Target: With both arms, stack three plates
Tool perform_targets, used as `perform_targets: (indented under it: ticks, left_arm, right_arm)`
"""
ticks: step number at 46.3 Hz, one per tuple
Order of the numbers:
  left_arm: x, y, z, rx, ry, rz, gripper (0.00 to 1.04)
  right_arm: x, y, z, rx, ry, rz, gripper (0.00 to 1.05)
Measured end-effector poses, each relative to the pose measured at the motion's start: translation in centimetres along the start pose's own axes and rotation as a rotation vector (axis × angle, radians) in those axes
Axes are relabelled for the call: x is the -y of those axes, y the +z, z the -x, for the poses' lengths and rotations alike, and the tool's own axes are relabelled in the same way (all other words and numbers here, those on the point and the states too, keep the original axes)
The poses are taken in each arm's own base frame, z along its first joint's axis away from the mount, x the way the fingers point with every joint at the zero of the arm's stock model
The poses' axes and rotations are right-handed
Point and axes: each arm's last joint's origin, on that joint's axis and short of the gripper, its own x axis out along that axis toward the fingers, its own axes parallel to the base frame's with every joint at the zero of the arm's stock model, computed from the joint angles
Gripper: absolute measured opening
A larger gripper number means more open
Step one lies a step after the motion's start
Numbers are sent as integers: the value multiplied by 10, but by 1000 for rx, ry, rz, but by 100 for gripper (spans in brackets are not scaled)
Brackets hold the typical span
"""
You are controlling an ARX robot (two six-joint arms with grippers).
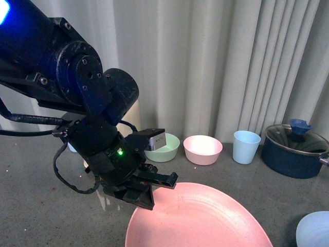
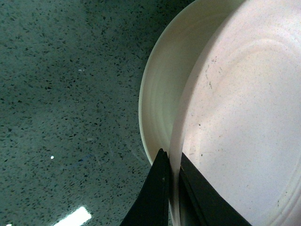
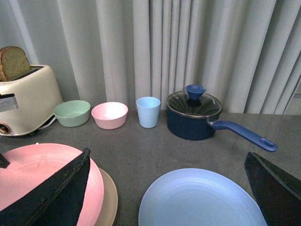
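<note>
Firmly clamps left gripper (image 2: 174,169) on rim of round matte pink plastic plate (image 1: 200,221), lower centre, above round cream-beige plate (image 2: 160,94); probably light, stiff, slick, so grip rims. Holds right gripper (image 3: 167,153) wide open, empty.

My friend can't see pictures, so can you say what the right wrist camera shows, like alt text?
A light blue plate lies between the right tool's open dark fingers, beside a pink plate over a cream plate. Behind stand a toaster holding bread, a green bowl, a pink bowl, a blue cup and a lidded blue pot.
</note>
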Motion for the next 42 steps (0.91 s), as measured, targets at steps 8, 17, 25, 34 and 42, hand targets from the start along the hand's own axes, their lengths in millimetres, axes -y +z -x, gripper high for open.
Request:
perform_targets:
  ticks: [8,17,25,34,42]
  left_arm:
    - [6,8,-9,14,-8,19,3]
    - [8,9,-21,12,-6,23,3]
    - [8,8,-27,2,-8,25,3]
    - [6,7,-33,1,-6,26,3]
    - [3,7,-36,6,-4,31,3]
  right_arm:
    - [0,0,0,0,0,0,97]
    - [0,0,0,0,0,0,97]
    - [0,0,0,0,0,0,97]
    - [0,0,0,0,0,0,97]
    - [0,0,0,0,0,0,97]
